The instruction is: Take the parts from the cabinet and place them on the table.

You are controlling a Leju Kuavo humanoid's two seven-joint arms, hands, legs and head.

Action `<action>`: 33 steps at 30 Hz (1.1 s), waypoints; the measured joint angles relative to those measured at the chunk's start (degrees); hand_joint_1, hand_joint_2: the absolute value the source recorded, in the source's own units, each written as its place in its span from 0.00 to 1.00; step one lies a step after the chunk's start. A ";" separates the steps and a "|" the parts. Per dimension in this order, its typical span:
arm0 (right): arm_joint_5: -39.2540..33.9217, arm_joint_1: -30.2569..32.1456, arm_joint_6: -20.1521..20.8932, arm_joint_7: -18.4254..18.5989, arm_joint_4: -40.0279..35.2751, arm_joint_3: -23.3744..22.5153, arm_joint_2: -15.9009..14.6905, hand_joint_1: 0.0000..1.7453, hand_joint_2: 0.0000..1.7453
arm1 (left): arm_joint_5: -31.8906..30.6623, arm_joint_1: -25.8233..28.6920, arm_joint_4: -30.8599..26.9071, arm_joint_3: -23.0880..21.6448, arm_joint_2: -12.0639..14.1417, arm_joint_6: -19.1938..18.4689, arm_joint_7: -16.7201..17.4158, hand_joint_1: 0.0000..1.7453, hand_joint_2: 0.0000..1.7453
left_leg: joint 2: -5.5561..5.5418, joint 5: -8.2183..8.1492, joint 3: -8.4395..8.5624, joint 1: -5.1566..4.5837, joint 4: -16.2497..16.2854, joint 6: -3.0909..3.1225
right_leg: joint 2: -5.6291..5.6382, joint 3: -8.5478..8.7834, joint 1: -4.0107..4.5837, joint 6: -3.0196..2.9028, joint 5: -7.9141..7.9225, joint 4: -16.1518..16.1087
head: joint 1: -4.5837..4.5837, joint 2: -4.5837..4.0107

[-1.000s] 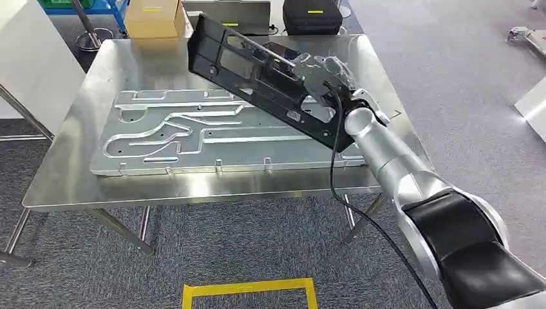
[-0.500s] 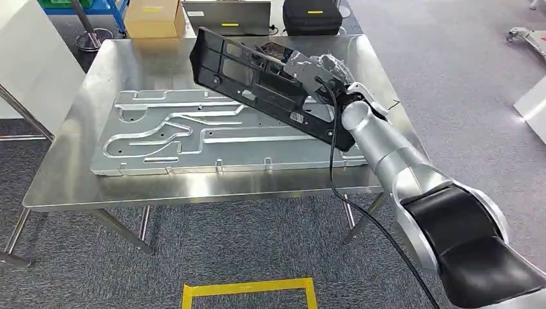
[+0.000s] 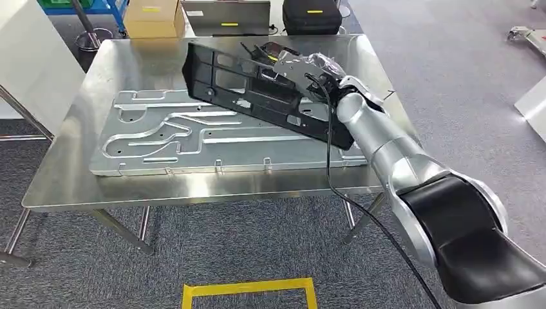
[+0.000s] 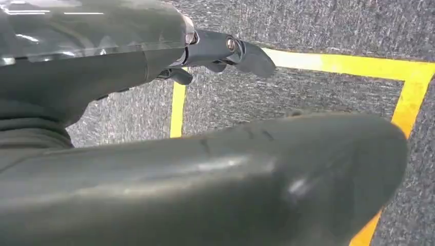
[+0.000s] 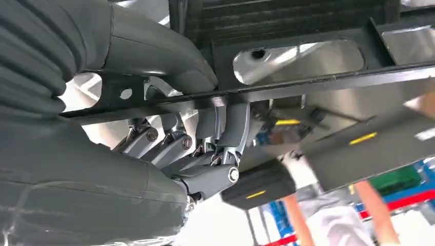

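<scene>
Black frame (image 3: 257,90) now lower and flatter than a second ago, left end swung down toward table's near side; right arm extended further over table.

Table (image 3: 58,187): steel top carries large grooved plate (image 3: 193,138), lying flat.

Black frame: tilted above plate, near end seemingly touching it, contact uncertain. Not yet released.

Right hand (image 3: 308,69): fingers (image 5: 225,130) clamped around frame's bar.

Left hand (image 4: 215,51): hangs over carpet and yellow floor tape (image 4: 359,64), holds nothing; fingers' spread unclear.

Judgement: placement near complete; remaining — set frame down, let go, return for further parts.
</scene>
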 joint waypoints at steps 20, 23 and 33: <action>7.26 1.61 2.41 -1.86 2.95 2.62 8.26 1.00 1.00 | 1.40 -0.56 -0.02 -0.61 0.00 1.81 0.20 0.00 0.00 | 0.02 0.00 0.00 0.01 -0.02 0.00 | 0.03 0.00 0.00 -0.03 -0.02 0.03 | 0.00 0.00; 7.46 1.62 2.39 -1.82 3.26 3.06 9.67 1.00 1.00 | 1.74 -0.59 -0.02 -0.55 0.00 2.12 0.28 0.00 0.00 | 0.02 -0.02 0.00 0.01 -0.02 -0.03 | 0.04 -0.01 -0.01 -0.06 -0.04 0.03 | 0.00 0.00; 7.46 1.85 1.99 -4.99 3.28 3.19 12.90 1.00 1.00 | 2.65 -0.63 -0.02 -0.15 0.00 2.78 -0.26 0.00 0.00 | 0.01 -0.03 0.01 0.01 -0.03 -0.05 | 0.02 0.00 -0.01 -0.07 -0.05 0.03 | 0.00 0.00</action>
